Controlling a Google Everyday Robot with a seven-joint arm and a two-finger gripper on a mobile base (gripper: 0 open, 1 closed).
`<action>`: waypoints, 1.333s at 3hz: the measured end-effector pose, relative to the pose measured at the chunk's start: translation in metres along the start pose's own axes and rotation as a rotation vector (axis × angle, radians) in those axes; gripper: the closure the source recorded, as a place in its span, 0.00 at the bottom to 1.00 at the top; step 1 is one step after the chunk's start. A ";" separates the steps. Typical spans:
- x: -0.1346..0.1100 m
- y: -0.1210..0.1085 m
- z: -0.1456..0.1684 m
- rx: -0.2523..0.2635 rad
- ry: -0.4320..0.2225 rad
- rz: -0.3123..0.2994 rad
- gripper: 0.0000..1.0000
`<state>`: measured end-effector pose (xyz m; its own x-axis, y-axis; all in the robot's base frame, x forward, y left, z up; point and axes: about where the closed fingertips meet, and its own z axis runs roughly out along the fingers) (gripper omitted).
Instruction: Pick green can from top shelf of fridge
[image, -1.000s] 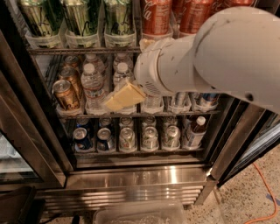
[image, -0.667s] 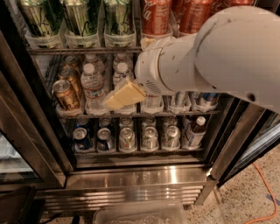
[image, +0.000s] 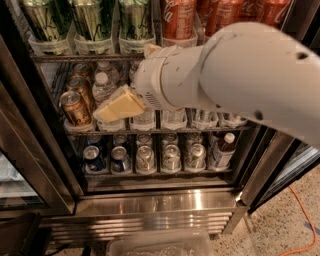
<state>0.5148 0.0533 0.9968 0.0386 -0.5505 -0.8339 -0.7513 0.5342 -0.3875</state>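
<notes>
Item: gripper, cream, on the white arm that reaches in from the right. It hangs in front of the water bottles on the middle rack, tip angled down and left toward the gold-brown cans. Its fingers are apart; I see nothing in it. Item: green can, one of three alike in clear trays at the left of the top shelf of the fridge. It stands upright, long axis vertical, with red cola cans to the right. Relation I am working from: the green can lies above the gripper and farther in, one shelf up. My judgement: the gripper must rise past the front rail and level out before it can take the can by its side.
</notes>
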 end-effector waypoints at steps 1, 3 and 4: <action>-0.020 0.000 0.017 0.049 -0.079 0.076 0.00; -0.035 -0.007 0.015 0.157 -0.161 0.245 0.00; -0.035 -0.018 0.001 0.242 -0.202 0.289 0.00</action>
<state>0.5276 0.0636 1.0323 -0.0044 -0.2326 -0.9726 -0.5747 0.7965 -0.1879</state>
